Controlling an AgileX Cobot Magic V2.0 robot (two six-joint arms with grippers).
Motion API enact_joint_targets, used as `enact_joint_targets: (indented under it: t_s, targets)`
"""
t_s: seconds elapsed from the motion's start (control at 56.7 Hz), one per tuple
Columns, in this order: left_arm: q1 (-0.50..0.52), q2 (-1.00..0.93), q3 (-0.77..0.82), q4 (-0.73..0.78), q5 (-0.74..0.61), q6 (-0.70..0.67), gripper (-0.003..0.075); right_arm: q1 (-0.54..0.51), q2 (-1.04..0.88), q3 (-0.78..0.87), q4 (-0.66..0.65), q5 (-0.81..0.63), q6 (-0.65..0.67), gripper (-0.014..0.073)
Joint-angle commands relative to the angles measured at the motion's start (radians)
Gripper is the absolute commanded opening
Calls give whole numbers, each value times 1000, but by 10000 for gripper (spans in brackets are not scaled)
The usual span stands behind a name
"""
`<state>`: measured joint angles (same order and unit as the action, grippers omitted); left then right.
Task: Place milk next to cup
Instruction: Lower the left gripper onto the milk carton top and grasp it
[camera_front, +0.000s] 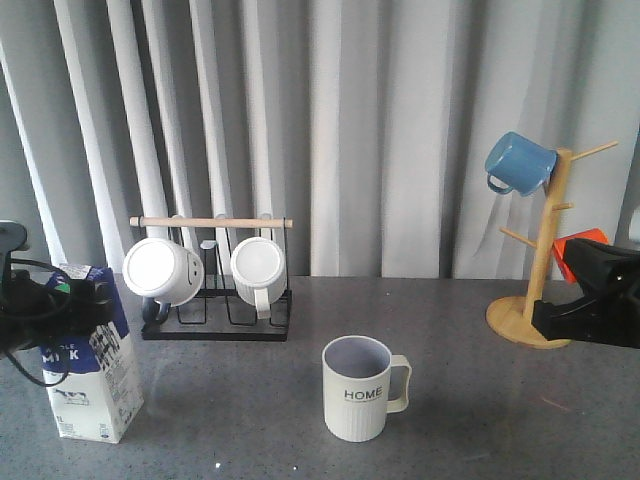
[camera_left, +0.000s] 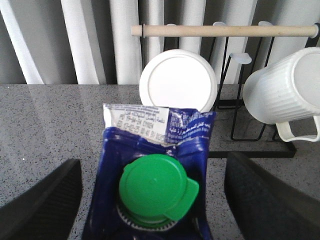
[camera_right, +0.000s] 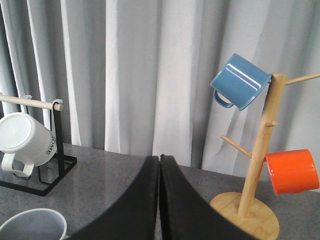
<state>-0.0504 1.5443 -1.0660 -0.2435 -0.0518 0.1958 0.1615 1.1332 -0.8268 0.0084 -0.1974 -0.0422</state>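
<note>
**Arm and Pincer Status**

Left pincer (camera_left: 155, 200): jaws spread wide, one finger (camera_left: 40, 205) on each side of the view. The left arm sits low at the left edge of the front view. Right pincer (camera_right: 160, 200): fingers pressed together, nothing between them. The right arm is raised at the right edge.
</note>
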Motion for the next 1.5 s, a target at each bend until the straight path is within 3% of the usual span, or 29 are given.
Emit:
enact_joint_targets:
  t_s: [0.0,0.194,0.494,0.652,1.305,1.393,1.481]
  targets:
    - [-2,-23,-35,1,-58,0,551,-7,-22,-31,-8,-71,3,-8]
    - [0,1,-35,1,-60,0,499,-7,-22,-31,-8,-71,3,-8]
    - [2,12,-35,1,-77,1,244,-7,-22,-31,-8,-71,3,-8]
    - [2,12,-35,1,-77,2,159,-7,-22,-31,-8,-71,3,-8]
    - [-2,-2,-35,-12,-22,6,137,-7,-22,-31,-8,-71,3,-8]
    - [-37,-37,-34,-93,-1,113,139,-7,-22,-31,-8,-71,3,-8]
    - [-95,-69,-34,-303,-33,337,140,-7,-22,-31,-8,-71,3,-8]
